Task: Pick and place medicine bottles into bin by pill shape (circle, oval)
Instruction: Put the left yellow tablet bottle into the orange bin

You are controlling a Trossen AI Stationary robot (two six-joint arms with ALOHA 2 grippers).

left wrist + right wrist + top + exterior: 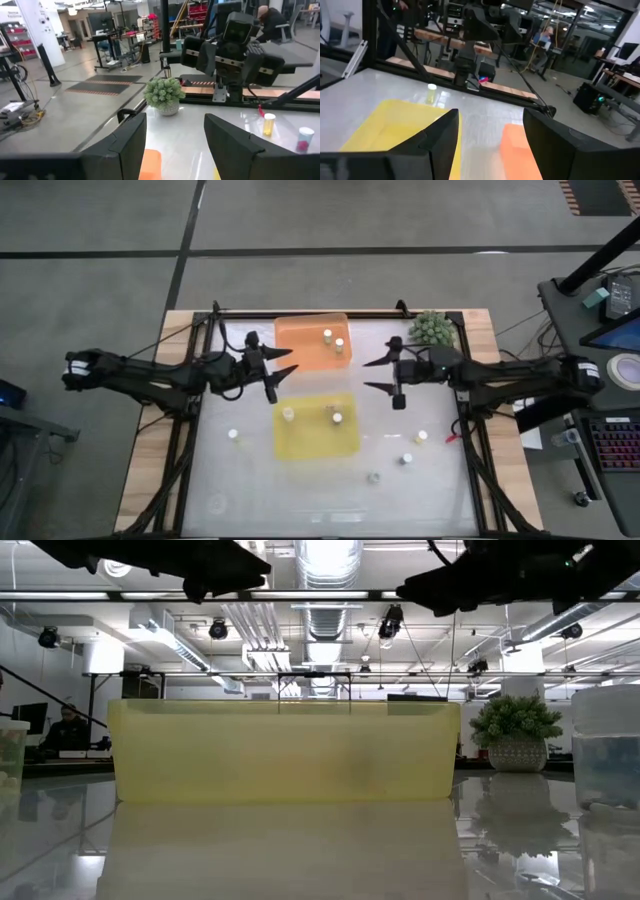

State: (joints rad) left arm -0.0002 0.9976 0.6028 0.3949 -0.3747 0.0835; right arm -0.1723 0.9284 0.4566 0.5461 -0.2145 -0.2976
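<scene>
An orange tray (305, 352) at the table's far middle holds two small white-capped bottles (327, 334) (339, 344). A yellow tray (310, 442) nearer the front holds bottles (288, 414) (337, 418). Loose bottles stand upright on the table on the left (233, 435) and on the right (422, 437) (407, 459) (373, 477). My left gripper (291, 360) is open and empty, above the gap between the trays at their left. My right gripper (367, 375) is open and empty, facing it from the right of the trays. The open fingers also show in the wrist views (175, 145) (492, 145).
A green spiky plant ball in a pot (432, 328) stands at the far right corner and also shows in the low view (517, 735). The table has a dark frame (200, 380) along its sides. People show in the room beyond (270, 20).
</scene>
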